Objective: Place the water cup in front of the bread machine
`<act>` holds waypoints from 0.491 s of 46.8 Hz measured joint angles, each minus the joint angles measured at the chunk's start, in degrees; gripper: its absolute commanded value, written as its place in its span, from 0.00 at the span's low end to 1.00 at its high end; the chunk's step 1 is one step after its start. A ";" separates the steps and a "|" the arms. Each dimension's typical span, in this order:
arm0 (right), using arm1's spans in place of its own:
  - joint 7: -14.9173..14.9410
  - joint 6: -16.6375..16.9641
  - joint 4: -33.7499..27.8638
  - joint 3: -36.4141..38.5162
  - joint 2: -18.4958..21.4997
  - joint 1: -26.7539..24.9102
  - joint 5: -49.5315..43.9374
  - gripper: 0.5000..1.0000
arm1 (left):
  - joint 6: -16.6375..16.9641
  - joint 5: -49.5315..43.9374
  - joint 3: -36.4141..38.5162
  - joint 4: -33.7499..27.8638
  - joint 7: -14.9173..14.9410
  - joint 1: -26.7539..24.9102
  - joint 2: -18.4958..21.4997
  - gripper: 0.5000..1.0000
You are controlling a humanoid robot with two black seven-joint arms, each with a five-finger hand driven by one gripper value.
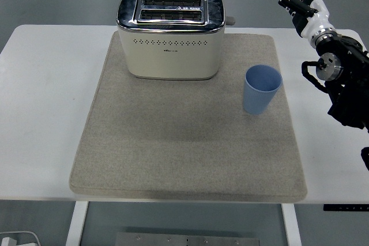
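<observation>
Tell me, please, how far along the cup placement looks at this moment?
Nothing looks done yet: the blue cup stands upright on the grey mat, to the right of the toaster, not in front of it. Nothing is in hand: the right hand is raised with fingers spread, well above the cup. Left: grasp the cup and set it before the toaster.

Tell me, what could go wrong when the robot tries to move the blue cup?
The blue cup stands upright and looks light, so the right hand, now raised with fingers spread, might knock it over. The cup also sits close to the toaster, so a wide sweep could bump that.
</observation>
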 measured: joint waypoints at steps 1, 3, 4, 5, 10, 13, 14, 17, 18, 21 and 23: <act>0.00 0.00 0.00 0.00 0.00 0.00 0.00 0.83 | 0.00 0.02 0.00 -0.02 0.00 0.00 0.00 1.00; 0.00 0.01 0.00 0.00 0.00 0.00 0.00 0.83 | 0.00 0.04 0.00 -0.05 0.00 -0.01 0.00 1.00; 0.00 0.01 0.00 0.00 0.00 0.00 0.00 0.83 | 0.00 0.05 0.00 -0.06 0.00 0.00 0.00 1.00; 0.00 0.01 0.00 0.00 0.00 0.00 0.00 0.83 | 0.00 0.06 0.00 -0.10 0.00 0.00 0.00 1.00; 0.11 0.42 0.01 -0.06 0.00 0.00 0.00 0.83 | 0.00 0.06 0.00 -0.12 0.00 -0.01 0.00 1.00; 0.24 0.68 0.01 -0.08 0.00 0.00 0.00 0.83 | 0.00 0.06 0.00 -0.10 0.00 0.00 0.00 1.00; 0.26 0.73 0.01 -0.08 0.00 -0.03 0.00 0.83 | 0.00 0.06 0.00 -0.06 0.00 0.00 0.00 1.00; 0.27 0.91 0.01 -0.12 0.00 -0.16 0.04 0.83 | 0.00 0.06 0.00 0.21 0.00 0.00 0.00 1.00; 0.31 1.02 0.01 -0.18 0.00 -0.23 0.05 0.83 | 0.00 0.06 0.00 0.25 0.00 0.00 0.00 1.00; 0.34 1.76 0.01 -0.25 0.00 -0.33 0.07 0.83 | 0.00 0.06 -0.04 0.28 0.00 0.00 0.00 1.00; 0.41 2.23 0.01 -0.30 0.00 -0.40 0.08 0.83 | 0.00 0.06 -0.07 0.33 0.00 0.00 0.00 1.00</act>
